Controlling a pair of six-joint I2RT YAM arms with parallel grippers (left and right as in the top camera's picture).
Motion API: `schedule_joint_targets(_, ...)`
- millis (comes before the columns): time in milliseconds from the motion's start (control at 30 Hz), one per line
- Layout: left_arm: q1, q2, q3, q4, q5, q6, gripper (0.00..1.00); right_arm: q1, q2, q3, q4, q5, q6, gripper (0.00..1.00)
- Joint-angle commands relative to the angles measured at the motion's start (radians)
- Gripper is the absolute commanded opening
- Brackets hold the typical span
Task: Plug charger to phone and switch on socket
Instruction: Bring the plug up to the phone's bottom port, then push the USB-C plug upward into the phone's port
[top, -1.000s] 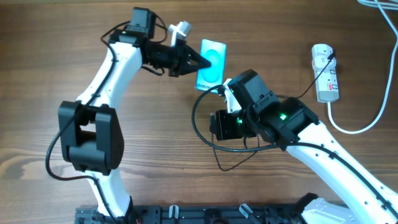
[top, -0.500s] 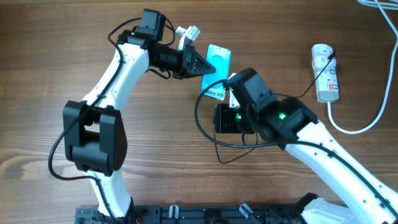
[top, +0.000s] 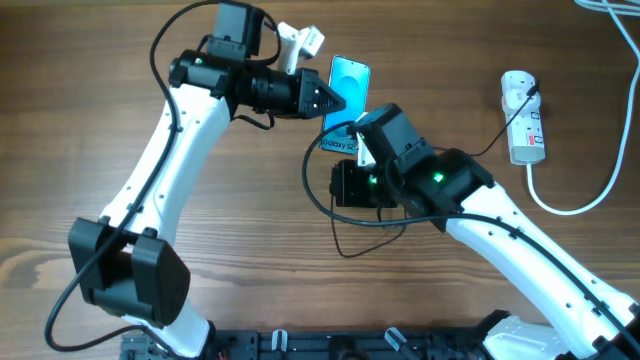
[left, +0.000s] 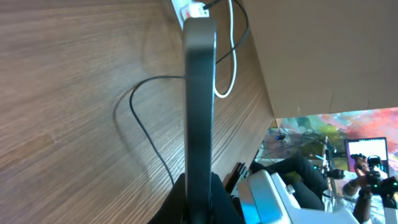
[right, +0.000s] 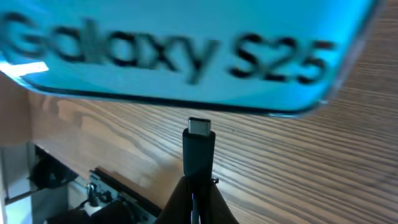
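The phone (top: 347, 92), with a cyan screen and black lettering at one end, is held off the table by my left gripper (top: 335, 102), which is shut on it. In the left wrist view the phone (left: 200, 106) shows edge-on between the jaws (left: 200, 202). My right gripper (right: 198, 186) is shut on the charger connector (right: 199, 146), whose tip points at the phone's lower edge (right: 186, 68) with a small gap. The thin black charger cable (top: 325, 205) loops below and runs to its plug in the white socket strip (top: 524, 116) at the right.
The socket's thick white cord (top: 590, 190) curves along the right edge of the wooden table (top: 250, 220). A black rail (top: 300, 345) runs along the front edge. Both arms crowd the middle of the table.
My left gripper has turned the phone more upright and shifted it slightly. My right gripper has moved slightly toward the phone, bringing the connector close under the phone's end.
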Motion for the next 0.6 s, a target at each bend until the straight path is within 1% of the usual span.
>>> schedule_joint_targets(0,-0.01,-0.014,0.011,0.0,-0.009,-0.009,0.04,0.003,0.003,0.011,0.006,-0.032,-0.005,0.04)
schedule_joint_targets(133,-0.008,-0.014,0.011,0.003,-0.071,-0.009,0.04,0.003,0.0,0.015,0.007,-0.032,-0.016,0.04)
schedule_joint_targets(200,-0.007,-0.014,0.011,0.003,-0.07,-0.014,0.04,0.003,-0.008,0.016,0.014,-0.032,-0.018,0.04)
schedule_joint_targets(300,-0.007,-0.014,0.011,0.003,-0.069,-0.051,0.04,0.003,-0.023,0.019,0.024,-0.023,-0.018,0.04)
schedule_joint_targets(433,-0.007,-0.014,0.011,0.003,0.008,-0.05,0.04,0.003,-0.027,0.019,0.024,0.01,-0.015,0.04)
schedule_joint_targets(567,-0.004,-0.014,0.011,0.003,0.013,-0.05,0.04,0.003,-0.045,0.019,0.024,0.01,-0.015,0.04)
